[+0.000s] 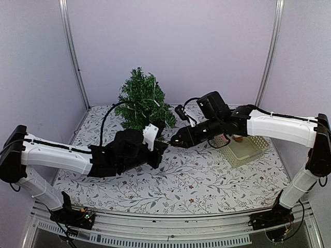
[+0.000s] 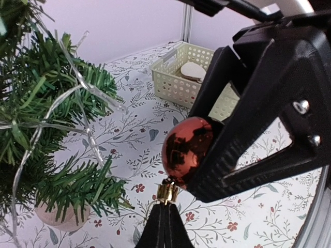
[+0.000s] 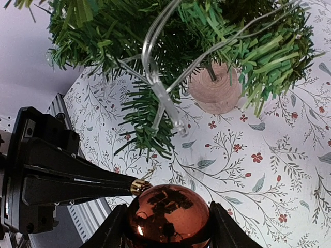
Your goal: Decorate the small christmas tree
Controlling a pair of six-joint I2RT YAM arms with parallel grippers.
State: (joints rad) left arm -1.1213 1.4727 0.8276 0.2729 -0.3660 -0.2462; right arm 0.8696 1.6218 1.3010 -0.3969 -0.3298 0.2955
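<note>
Floral-patterned table [image 1: 207,175] carries the small christmas tree [image 1: 140,103] at the back centre, with a basket [image 1: 248,150] to the right; the left pincer [image 1: 161,146] and right pincer [image 1: 174,140] meet in front of the tree. Left wrist view: the left pincer is pressed together, tips at the gold cap [image 2: 168,192] of a red ball [image 2: 186,150]. Right wrist view: the right pincer is pinching this ball, the tree's base [image 3: 214,88] beyond.

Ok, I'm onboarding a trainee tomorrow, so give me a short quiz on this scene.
1. True or false: the right gripper holds the red bauble between its fingers.
2. The closed tips of the left gripper meet the bauble where? A) at its gold cap B) on its far side C) nowhere
3. Fill in: in the top view, the basket sits to the ____ of the tree.
Key: 1 true; 2 A; 3 right.
</note>
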